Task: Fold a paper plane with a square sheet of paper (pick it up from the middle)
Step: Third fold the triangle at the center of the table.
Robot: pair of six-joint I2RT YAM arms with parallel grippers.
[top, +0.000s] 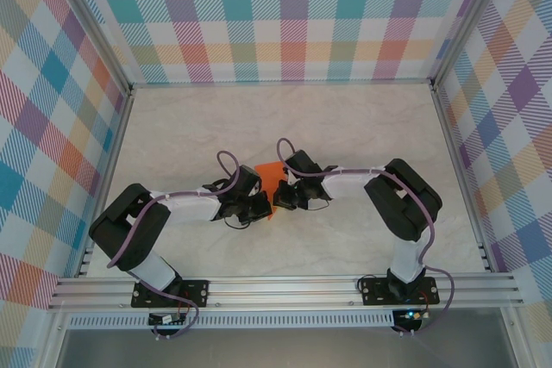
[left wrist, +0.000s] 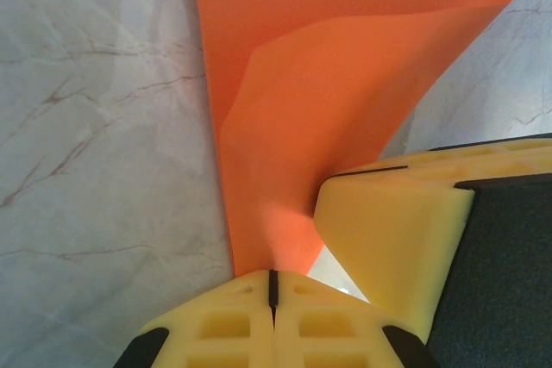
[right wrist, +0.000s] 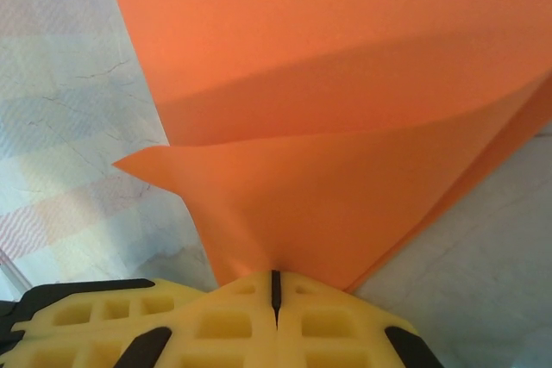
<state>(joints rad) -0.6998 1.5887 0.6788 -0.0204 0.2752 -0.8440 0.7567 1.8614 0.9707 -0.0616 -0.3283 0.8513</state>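
Note:
The orange square sheet of paper [top: 272,177] rests on the table at mid-table between both arms, bent into a loose fold rather than lying flat. My left gripper [top: 260,205] is shut on its near edge; in the left wrist view the yellow fingertips meet at the gripper [left wrist: 273,286] with the sheet [left wrist: 345,84] rising out of them. My right gripper [top: 283,198] is shut on the same edge just beside it. In the right wrist view, the sheet [right wrist: 345,127] fans out in two layers from the gripper [right wrist: 275,286]. A right finger [left wrist: 397,230] shows close by in the left wrist view. The paper plane is not finished yet.
The marble tabletop [top: 362,127] stretches around the arms, bounded by checked walls [top: 285,15] at the back and sides. A metal rail [top: 285,286] runs along the near edge by the arm bases.

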